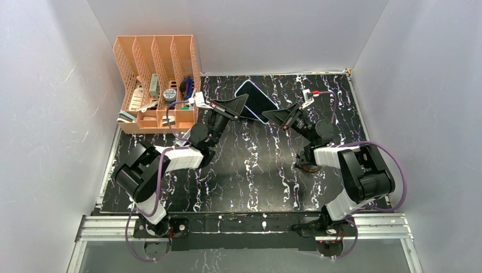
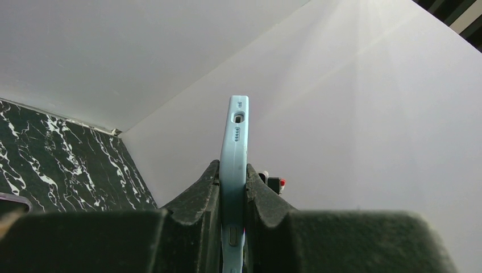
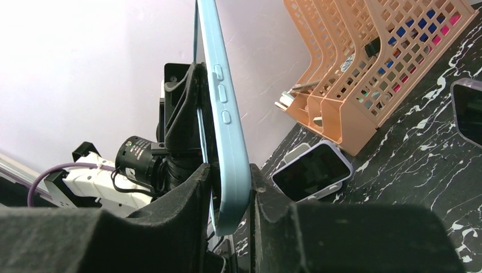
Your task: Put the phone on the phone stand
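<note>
While left jaws and right jaws clamp the light-blue-cased phone off the black marbled bench | lifted | stand placement pending.

**White Shells, Black Joints, Purple Cables**

The left arm and right arm wear white shells over black joints. Purple cables loop from both bases, low in the frame. The left hand and right hand are black, wedge-shaped and rough-surfaced.
</note>
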Robot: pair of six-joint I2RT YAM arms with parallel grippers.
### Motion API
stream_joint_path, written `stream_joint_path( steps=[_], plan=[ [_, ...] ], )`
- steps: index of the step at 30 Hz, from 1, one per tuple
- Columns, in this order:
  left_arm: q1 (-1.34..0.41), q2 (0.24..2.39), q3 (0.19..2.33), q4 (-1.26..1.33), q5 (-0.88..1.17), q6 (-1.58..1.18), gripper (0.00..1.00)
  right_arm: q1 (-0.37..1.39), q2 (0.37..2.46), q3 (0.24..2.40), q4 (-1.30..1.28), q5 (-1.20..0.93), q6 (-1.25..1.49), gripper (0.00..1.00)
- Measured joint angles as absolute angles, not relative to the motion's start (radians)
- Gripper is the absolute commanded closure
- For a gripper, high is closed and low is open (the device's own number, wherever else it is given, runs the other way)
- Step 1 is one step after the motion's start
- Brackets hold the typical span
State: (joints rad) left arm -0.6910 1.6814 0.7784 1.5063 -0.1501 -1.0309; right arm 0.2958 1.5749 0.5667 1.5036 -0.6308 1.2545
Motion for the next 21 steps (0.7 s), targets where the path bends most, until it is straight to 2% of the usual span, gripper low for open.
stream_joint_path(
  steps=[5,6,8,10,17,21],
  plan=[
    [-0.691,1.681,0.77,1.516,-0.165,-1.025,0.24,0.296,1.533,0.568,1.455,-0.643,1.196,0.99],
    [-0.691,1.681,0.769,1.516,-0.169,-1.025,0.15,0.296,1.523,0.57,1.442,-0.647,1.179,0.99],
    [-0.69,1.681,0.765,1.518,-0.172,-1.029,0.06,0.296,1.512,0.582,1.411,-0.66,1.156,0.99],
    [-0.689,1.681,0.764,1.526,-0.172,-1.032,0.02,0.296,1.503,0.596,1.374,-0.669,1.127,0.99],
    [-0.678,1.681,0.754,1.534,-0.169,-1.029,0.02,0.261,1.434,0.64,1.189,-0.698,1.047,0.99],
    [-0.667,1.681,0.732,1.539,-0.156,-1.012,0.02,0.207,1.329,0.728,0.891,-0.726,0.935,0.99]
  ],
)
